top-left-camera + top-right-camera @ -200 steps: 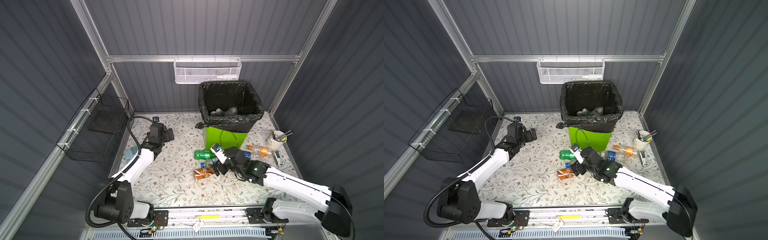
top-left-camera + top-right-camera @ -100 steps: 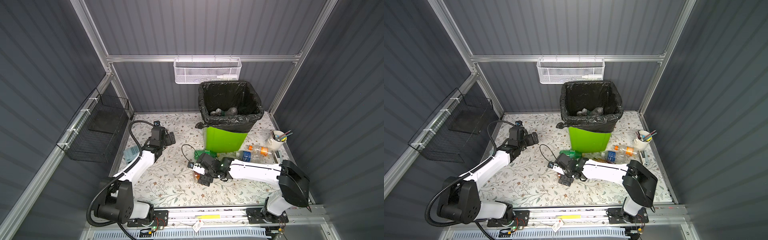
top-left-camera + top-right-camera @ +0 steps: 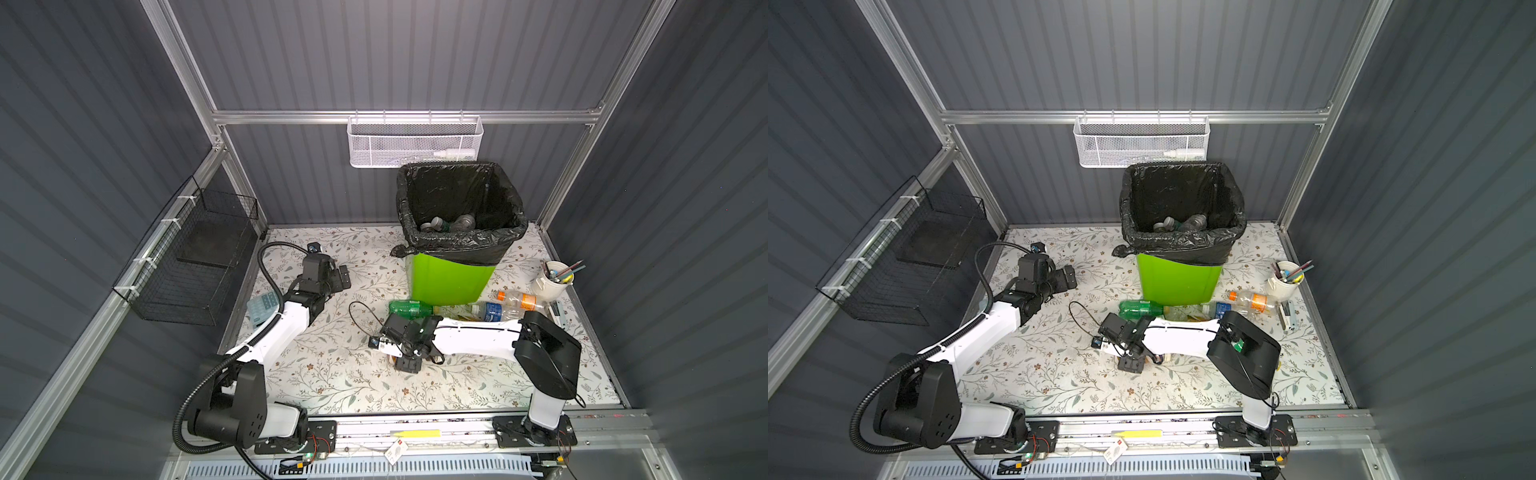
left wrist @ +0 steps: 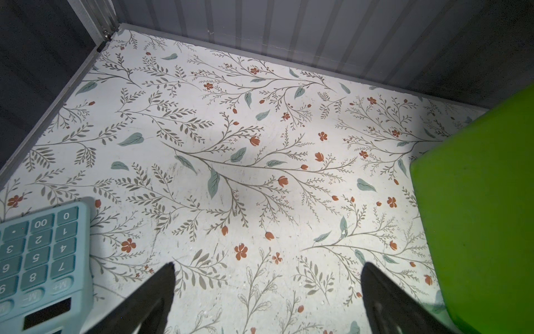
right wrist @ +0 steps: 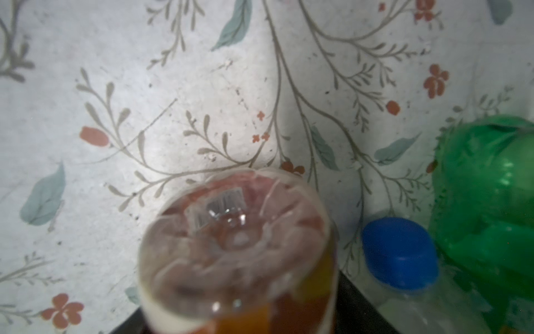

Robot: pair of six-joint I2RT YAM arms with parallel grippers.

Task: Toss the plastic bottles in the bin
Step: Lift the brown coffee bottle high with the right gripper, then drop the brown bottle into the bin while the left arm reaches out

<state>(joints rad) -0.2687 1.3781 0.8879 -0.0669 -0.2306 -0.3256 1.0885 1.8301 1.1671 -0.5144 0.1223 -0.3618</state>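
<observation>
Blue-capped bottle beside brown bottle

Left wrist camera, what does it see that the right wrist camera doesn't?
Only the left wrist camera shows the blue calculator, one side of the green bin, the grey wall and the left tool, open with nothing in it. Only the right wrist camera shows bottles: an orange-brown bottle very close up, with a blue-capped bottle and a green bottle beside it. Both show the flowery table.
</observation>
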